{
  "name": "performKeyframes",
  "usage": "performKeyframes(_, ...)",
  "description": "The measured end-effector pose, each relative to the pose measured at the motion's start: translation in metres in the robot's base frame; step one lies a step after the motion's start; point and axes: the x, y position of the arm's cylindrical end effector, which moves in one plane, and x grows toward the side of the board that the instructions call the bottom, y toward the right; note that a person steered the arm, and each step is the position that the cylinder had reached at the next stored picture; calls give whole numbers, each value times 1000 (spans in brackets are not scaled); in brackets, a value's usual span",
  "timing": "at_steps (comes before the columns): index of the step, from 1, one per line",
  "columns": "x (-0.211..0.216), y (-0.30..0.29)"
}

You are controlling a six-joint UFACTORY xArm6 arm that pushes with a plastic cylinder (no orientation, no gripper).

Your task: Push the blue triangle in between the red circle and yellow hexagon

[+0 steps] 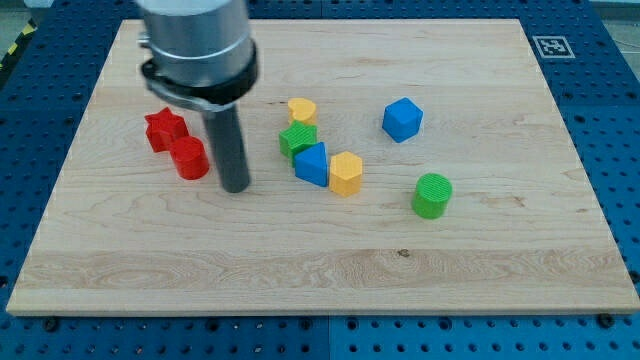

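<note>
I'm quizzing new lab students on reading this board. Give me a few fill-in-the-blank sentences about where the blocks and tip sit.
1. My tip stands just to the view's right of the red ____.
2. The blue triangle touches the yellow ____ on its right.
3. The green star lies directly above the blue ____.
4. The block nearest the view's right is the green ____.

Missing words: circle; hexagon; triangle; cylinder
</note>
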Motion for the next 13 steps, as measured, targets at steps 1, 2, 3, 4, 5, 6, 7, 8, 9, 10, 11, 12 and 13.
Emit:
performKeyframes(1, -2, -21)
performKeyframes(2, 0, -21)
performKeyframes(3, 8, 20)
performKeyframes(4, -30, 17)
performKeyframes(5, -30, -17)
performKeyframes(6, -29, -34)
performKeyframes(7, -26, -34)
performKeyframes(8, 16, -34)
performKeyframes(9, 33, -38)
performKeyframes(10, 38, -38)
performKeyframes(11, 49, -25)
performKeyframes(12, 49, -7)
performKeyframes(13, 49, -5)
